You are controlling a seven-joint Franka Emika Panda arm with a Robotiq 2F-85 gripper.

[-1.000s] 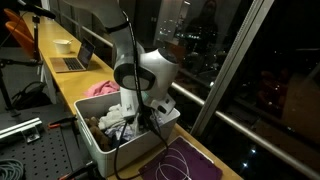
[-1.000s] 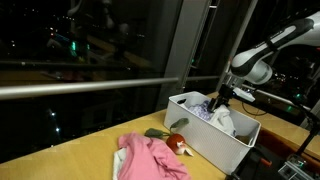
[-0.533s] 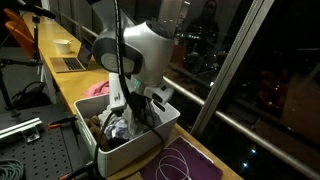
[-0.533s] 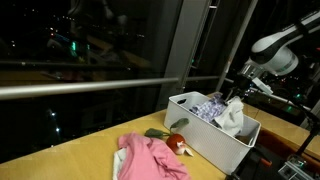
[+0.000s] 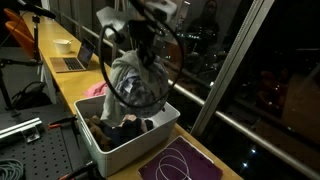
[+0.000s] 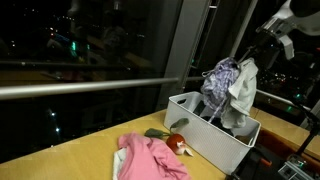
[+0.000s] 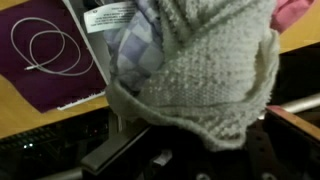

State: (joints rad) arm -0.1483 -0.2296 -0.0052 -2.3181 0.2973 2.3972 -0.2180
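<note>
The end effector is clamped on a bundle of clothes, which hangs above the white bin on the bench. Soft, light and floppy, the bundle seems best pinched at a thick bunched fold.

I am working with dim, night-time pictures. Warm indoor light is falling from above onto the surface and is brightening the white bin. The window glass is reading as black and is throwing back small glints and faint reflections of the room. In an exterior view the arm is smearing with motion blur, and the clothes bundle is looking soft. In the wrist view that bundle is sitting too close to the lens, so it is coming through out of focus and grainy. Below it, the frame is sinking into deep shadow.
</note>
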